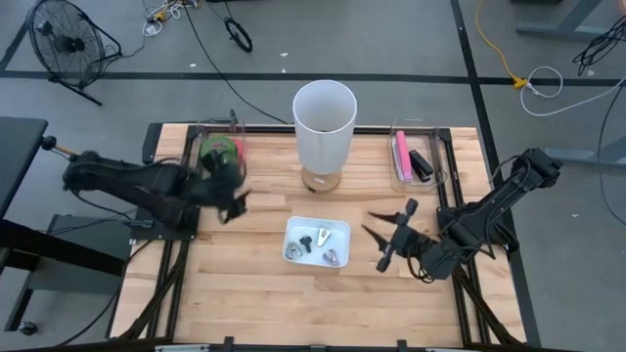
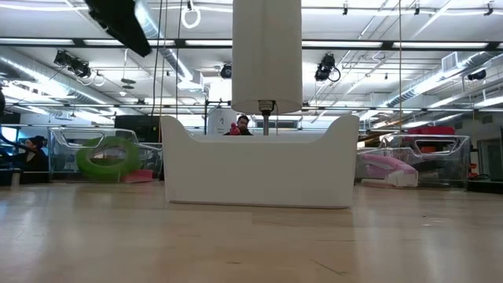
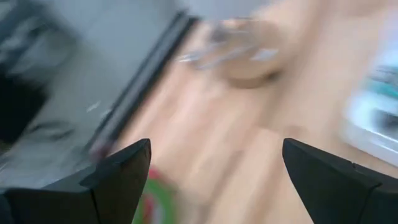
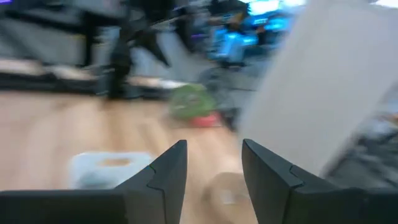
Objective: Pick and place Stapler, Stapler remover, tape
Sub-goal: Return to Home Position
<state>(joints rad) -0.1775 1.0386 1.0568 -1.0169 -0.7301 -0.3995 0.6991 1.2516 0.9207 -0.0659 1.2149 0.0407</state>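
Tape (image 1: 221, 153), a light, stiff green ring, looks easiest pinched through its hole. The left tool (image 1: 235, 203), wide and empty, hangs left of the white bin (image 1: 337, 226); the tape lies farther left in a clear bin (image 1: 217, 126). The right tool (image 1: 383, 235), part open, hangs right of it.

The wooden counter (image 1: 245, 293) stands on a grey floor (image 1: 411, 44) marked with dark lines. A floor fan (image 1: 61, 41) stands beyond the far left corner. A yellow cable (image 1: 492, 44) lies at the far right. Overhead are strip lights (image 2: 448, 80) and ducting (image 2: 23, 61). A person (image 2: 243, 123) sits behind the counter.
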